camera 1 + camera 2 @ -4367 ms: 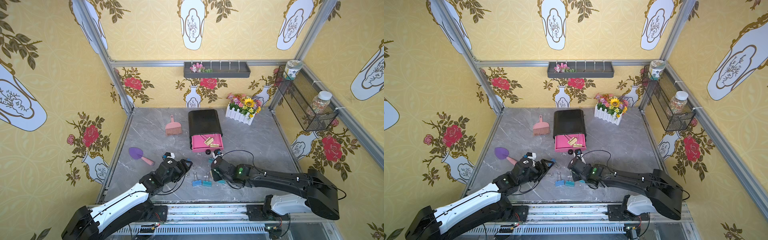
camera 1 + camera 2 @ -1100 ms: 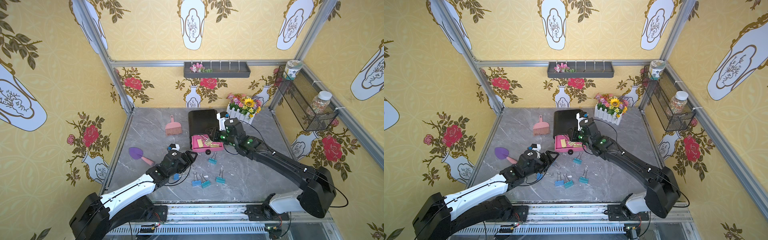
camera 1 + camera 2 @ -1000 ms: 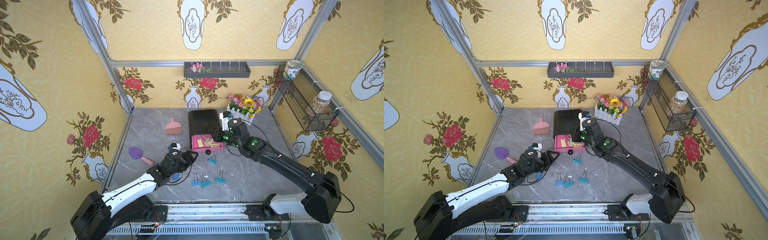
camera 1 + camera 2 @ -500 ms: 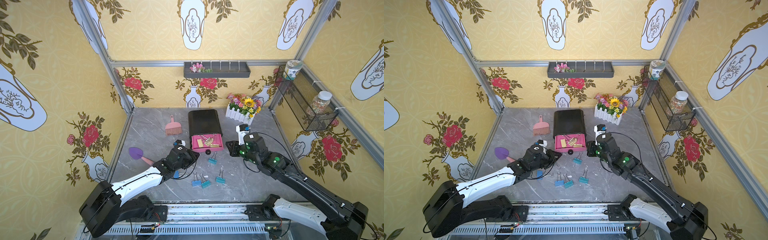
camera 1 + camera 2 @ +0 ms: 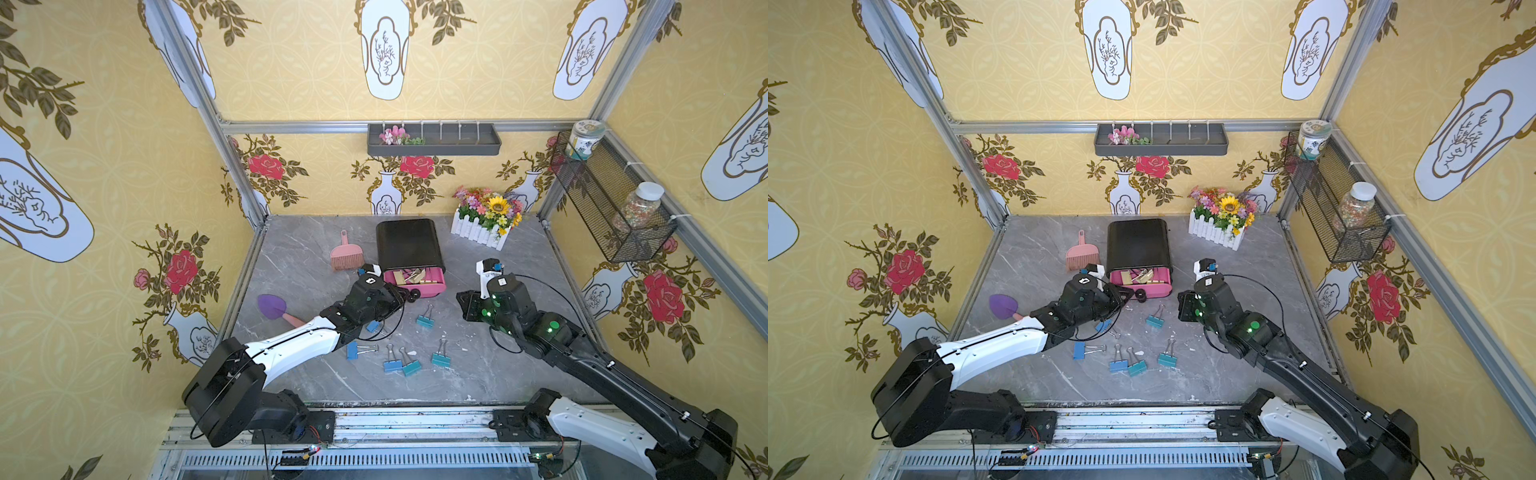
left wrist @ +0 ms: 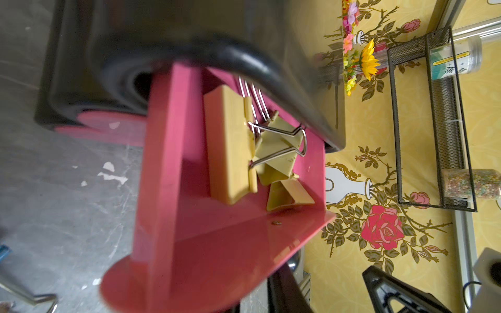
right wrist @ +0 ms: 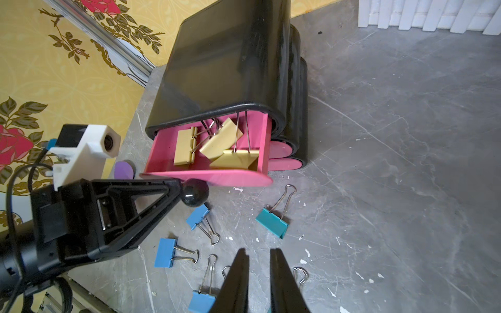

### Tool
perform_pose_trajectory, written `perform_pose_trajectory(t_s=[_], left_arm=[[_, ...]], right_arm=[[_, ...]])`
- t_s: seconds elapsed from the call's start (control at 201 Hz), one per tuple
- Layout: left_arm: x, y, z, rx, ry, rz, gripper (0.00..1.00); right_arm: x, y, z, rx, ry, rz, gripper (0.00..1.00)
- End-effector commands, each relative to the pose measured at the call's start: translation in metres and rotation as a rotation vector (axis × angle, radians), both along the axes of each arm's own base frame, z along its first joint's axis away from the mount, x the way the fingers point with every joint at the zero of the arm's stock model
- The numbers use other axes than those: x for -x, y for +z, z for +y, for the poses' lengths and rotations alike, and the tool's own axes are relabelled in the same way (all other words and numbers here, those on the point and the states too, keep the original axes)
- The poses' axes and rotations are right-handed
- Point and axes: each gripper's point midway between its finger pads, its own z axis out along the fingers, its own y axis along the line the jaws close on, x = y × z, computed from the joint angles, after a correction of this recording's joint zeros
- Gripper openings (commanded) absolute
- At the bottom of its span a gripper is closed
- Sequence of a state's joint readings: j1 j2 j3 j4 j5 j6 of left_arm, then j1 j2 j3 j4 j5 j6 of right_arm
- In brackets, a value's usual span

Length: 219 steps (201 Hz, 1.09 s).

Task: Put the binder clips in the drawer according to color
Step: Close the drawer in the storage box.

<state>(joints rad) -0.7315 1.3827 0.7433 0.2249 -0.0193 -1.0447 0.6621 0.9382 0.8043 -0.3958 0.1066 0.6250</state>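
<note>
The top pink drawer of the black cabinet stands pulled out. Three gold binder clips lie inside it in a loose pile. Their flat folded bodies are a matt mustard yellow, and their silver wire handles reach back under the cabinet's rim.

The left gripper is partly open, its fingertips at the round black knob at the drawer's front.

Six more clips lie on the grey marble tabletop, all in front of the drawer:
- A blue binder clip sits just beyond the knob and is partly hidden under the left gripper in both top views.
- A teal binder clip lies near the drawer's front, with its wire loops pointing toward the drawer.
- A second blue clip lies farther from the drawer.
- A third blue clip and a second teal clip lie right beside each other, also farther out.
- A third teal clip lies just beside that pair.

The right gripper hangs off to the side of the drawer, clear of it. Its fingers are only a narrow slit apart, with nothing between them.
</note>
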Motion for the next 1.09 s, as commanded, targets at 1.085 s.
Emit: perform_pose_trajectory(t_s=[1.085], left_arm=[[-0.011,0.015,0.0,0.046,0.006,-0.091,0.45]], right_arm=[[0.01,-0.07,0.003,-0.006,-0.02,0.133,0.29]])
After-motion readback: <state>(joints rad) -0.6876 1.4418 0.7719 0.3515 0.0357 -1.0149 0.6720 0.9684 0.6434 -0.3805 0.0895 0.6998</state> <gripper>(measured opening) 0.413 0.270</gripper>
